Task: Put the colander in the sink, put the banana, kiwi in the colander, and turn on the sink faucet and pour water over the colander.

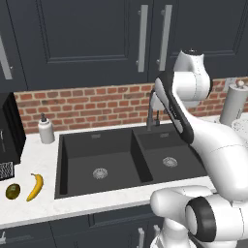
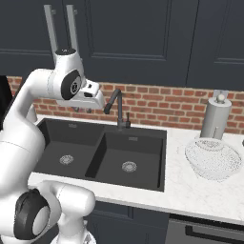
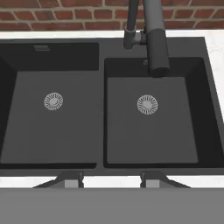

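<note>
The white speckled colander (image 2: 213, 157) rests on the counter to the right of the black double sink (image 2: 101, 145), in front of the paper towel roll. Both basins hold nothing. The banana (image 1: 35, 186) and the kiwi (image 1: 13, 191) lie side by side on the counter left of the sink (image 1: 60, 164). The black sink faucet (image 2: 119, 109) stands behind the divider, its spout (image 3: 155, 41) over the smaller basin. My gripper (image 2: 83, 110) hangs above the sink (image 3: 101, 109), left of the faucet. In the hand view my gripper (image 3: 111, 179) is open, with nothing between the fingertips.
A white soap dispenser (image 1: 46, 130) stands at the sink's back left corner. A paper towel roll (image 2: 216, 116) is on the right counter against the brick wall. A dark appliance (image 1: 9, 131) sits at the far left. Dark cabinets hang overhead.
</note>
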{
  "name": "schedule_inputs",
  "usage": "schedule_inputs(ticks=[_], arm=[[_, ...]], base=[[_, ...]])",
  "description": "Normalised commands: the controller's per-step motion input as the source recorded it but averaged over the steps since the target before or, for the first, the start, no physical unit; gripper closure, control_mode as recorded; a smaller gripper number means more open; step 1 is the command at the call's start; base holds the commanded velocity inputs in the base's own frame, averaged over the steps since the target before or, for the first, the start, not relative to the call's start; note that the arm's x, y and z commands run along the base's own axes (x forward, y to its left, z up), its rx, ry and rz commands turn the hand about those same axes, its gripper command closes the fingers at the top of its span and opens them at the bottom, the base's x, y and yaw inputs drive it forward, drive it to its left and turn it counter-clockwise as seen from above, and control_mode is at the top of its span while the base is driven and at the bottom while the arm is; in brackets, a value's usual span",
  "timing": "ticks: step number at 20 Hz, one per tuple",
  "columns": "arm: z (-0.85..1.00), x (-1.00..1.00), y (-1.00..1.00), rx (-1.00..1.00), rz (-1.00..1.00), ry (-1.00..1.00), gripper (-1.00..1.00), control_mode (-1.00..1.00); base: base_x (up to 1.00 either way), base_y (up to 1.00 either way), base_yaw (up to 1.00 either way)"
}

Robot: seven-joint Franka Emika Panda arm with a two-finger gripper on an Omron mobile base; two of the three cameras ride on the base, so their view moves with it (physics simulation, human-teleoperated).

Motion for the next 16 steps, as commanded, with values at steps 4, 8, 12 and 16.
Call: schedule_inputs(ticks=[4, 8, 12, 16], arm=[[0.0, -0.04, 0.0, 0.0, 0.0, 0.0, -1.0, -1.0], [0.0, -0.35, -0.13, 0.0, 0.0, -0.12, -1.0, -1.0], [0.0, -0.43, -0.5, 0.0, -0.01, -0.15, -1.0, -1.0], [0.0, -0.32, -0.82, 0.0, 0.0, -0.04, -1.0, -1.0]], base=[[0.0, 0.0, 0.0], [0.0, 0.0, 0.0], [0.0, 0.0, 0.0], [0.0, 0.0, 0.0]])
